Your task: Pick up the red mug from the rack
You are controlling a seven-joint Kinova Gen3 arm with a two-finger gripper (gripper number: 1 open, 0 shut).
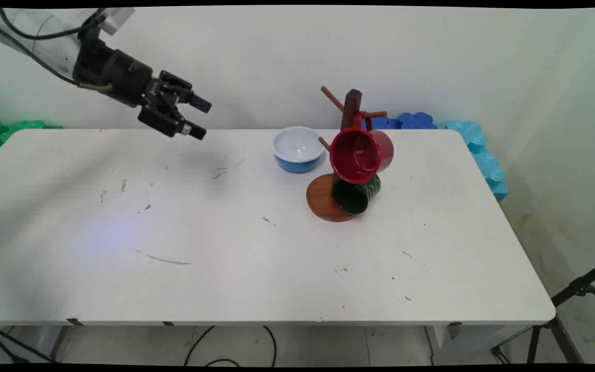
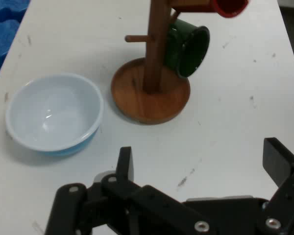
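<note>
Two mugs on rack — end effector open, empty.

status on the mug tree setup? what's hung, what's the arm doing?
Done: red mug and dark green mug both hang on the wooden mug tree. In hand: nothing; the gripper is open and empty, raised above the table left of the blue bowl. Left: the bowl sits untouched beside the tree; some pegs are free. No goal is shown, so remaining steps are unclear.

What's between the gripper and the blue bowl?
Nothing: only bare, scuffed table lies between the open gripper and the blue bowl. Both views show it.
</note>
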